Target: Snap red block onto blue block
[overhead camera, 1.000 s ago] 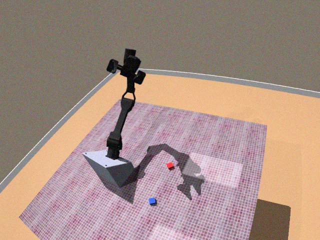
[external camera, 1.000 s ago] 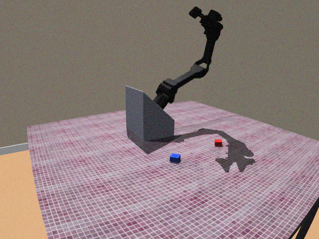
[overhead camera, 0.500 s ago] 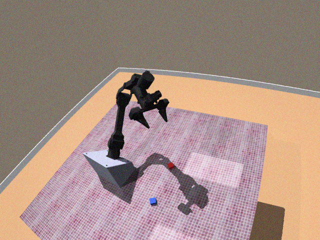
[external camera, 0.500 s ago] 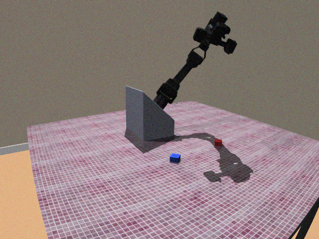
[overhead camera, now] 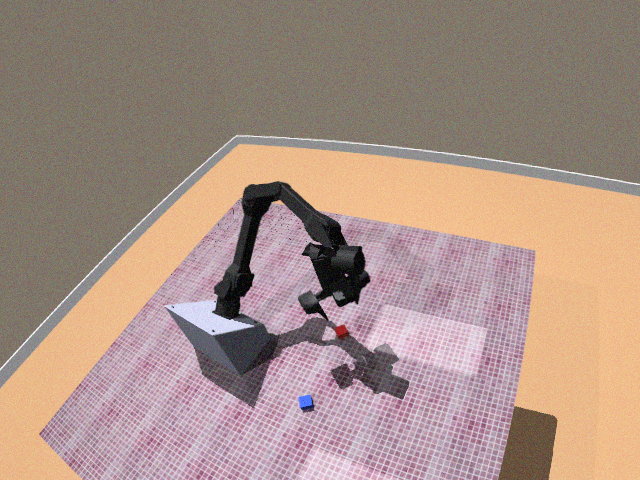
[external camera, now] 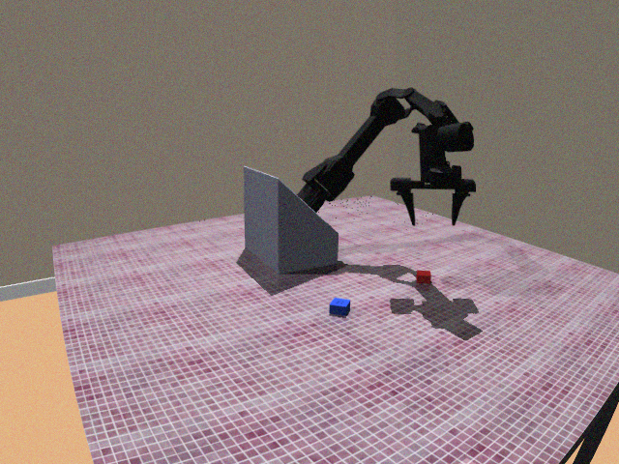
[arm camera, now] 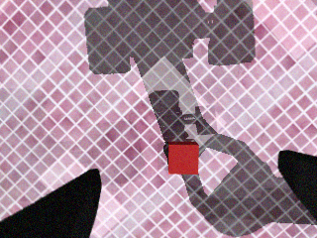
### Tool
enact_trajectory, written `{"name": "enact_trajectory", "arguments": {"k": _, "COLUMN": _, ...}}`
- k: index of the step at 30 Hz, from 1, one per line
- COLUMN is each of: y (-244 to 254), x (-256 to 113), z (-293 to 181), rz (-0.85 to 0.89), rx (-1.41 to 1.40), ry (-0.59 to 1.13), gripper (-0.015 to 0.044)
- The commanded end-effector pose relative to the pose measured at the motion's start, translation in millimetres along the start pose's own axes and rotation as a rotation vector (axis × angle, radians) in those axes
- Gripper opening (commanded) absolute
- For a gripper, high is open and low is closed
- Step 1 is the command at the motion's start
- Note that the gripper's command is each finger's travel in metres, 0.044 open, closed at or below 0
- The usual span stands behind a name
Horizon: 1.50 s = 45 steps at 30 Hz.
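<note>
A black gripper (overhead camera: pixel 327 311) (external camera: pixel 433 224) (arm camera: pixel 189 168), its fingers spread wide with nothing between them, hangs above a red block (overhead camera: pixel 341 331) (external camera: pixel 423 276) (arm camera: pixel 183 159) that rests on a patterned mat (overhead camera: pixel 439 289) (external camera: pixel 199 399) (arm camera: pixel 40 99) below the hand, in the arm's shadow, framed between the two fingers in the wrist view; a blue block (overhead camera: pixel 306 401) (external camera: pixel 339 306) sits apart from the hand, off to the side and lower on the mat, out of the wrist view; a descent off line could bring one fingertip down on the red block or shove it aside, while a grip turned against its faces could twist it, leaving it skewed so that a later press onto the blue block tips it or slides both instead of clicking them together
</note>
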State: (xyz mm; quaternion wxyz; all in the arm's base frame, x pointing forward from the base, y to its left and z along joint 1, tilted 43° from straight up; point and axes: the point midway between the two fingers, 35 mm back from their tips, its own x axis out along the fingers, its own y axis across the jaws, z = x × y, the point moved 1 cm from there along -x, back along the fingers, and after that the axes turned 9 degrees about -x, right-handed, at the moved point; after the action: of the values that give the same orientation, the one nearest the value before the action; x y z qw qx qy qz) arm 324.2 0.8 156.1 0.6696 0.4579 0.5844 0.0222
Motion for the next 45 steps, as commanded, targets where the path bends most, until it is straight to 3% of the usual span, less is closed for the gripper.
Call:
{"name": "enact_trajectory", "arguments": {"k": 1, "y": 4.3, "x": 39.1, "z": -33.9, "rz": -0.013, "rx": 0.081, "ry": 0.16, "gripper": 0.044}}
{"name": "enact_trajectory", "arguments": {"k": 8, "y": 0.5, "x": 51.4, "z": -35.2, "rz": -0.021, "rx": 0.1, "ry": 0.195, "gripper": 0.044}}
{"name": "enact_trajectory", "arguments": {"k": 11, "y": 0.2, "x": 80.2, "z": -40.8, "rz": -0.02, "rx": 0.1, "ry": 0.195, "gripper": 0.044}}
{"name": "enact_trajectory", "arguments": {"k": 18, "y": -0.5, "x": 96.5, "z": -43.2, "rz": -0.019, "rx": 0.1, "ry": 0.196, "gripper": 0.044}}
{"name": "enact_trajectory", "arguments": {"k": 40, "y": -1.1, "x": 125.8, "z": -48.6, "rz": -0.018, "rx": 0.1, "ry": 0.196, "gripper": 0.044}}
{"name": "enact_trajectory", "arguments": {"k": 45, "y": -1.1, "x": 125.8, "z": -48.6, "rz": -0.018, "rx": 0.1, "ry": 0.196, "gripper": 0.0309}}
